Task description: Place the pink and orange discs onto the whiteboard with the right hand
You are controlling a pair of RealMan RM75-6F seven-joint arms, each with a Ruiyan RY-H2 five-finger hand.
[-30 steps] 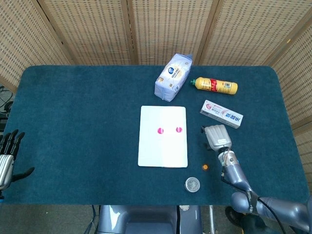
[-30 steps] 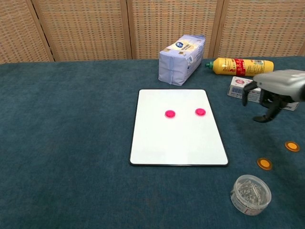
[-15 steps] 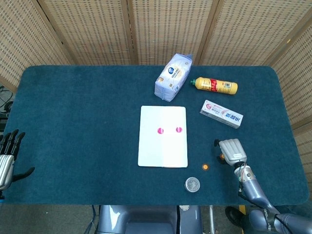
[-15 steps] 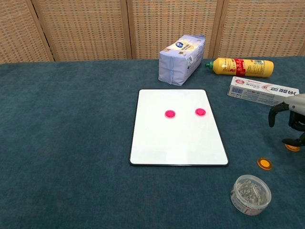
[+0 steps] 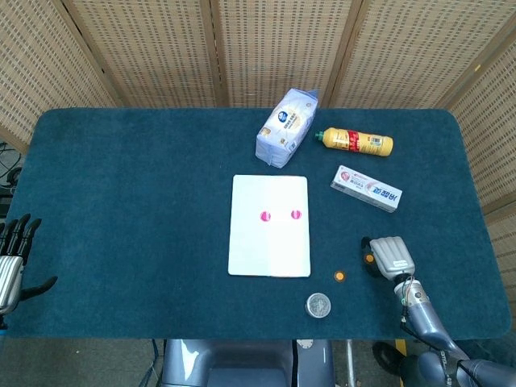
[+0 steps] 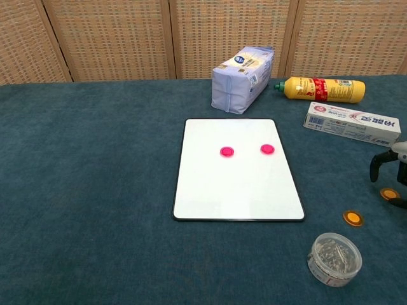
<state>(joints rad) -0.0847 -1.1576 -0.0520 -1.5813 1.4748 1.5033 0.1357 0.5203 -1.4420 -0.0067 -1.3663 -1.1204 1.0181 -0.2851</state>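
The whiteboard (image 5: 269, 242) (image 6: 238, 190) lies flat mid-table with two pink discs (image 5: 265, 216) (image 5: 296, 214) (image 6: 227, 152) (image 6: 268, 149) on it. Two orange discs lie on the cloth to its right: one (image 5: 339, 276) (image 6: 353, 218) near the board's front corner, the other (image 5: 369, 259) (image 6: 389, 194) further right. My right hand (image 5: 391, 256) (image 6: 395, 162) hovers low over that further disc, fingers apart on either side of it and holding nothing. My left hand (image 5: 12, 258) rests at the table's left edge, fingers spread and empty.
A tissue pack (image 5: 287, 126) (image 6: 244, 79), a yellow bottle (image 5: 355, 142) (image 6: 321, 89) and a toothpaste box (image 5: 367, 188) (image 6: 351, 122) lie behind and right of the board. A clear round tub (image 5: 318, 305) (image 6: 334, 258) stands near the front edge.
My right hand has drawn back from beside the toothpaste box toward the front right and come down around the further orange disc. Discs and board have not moved.
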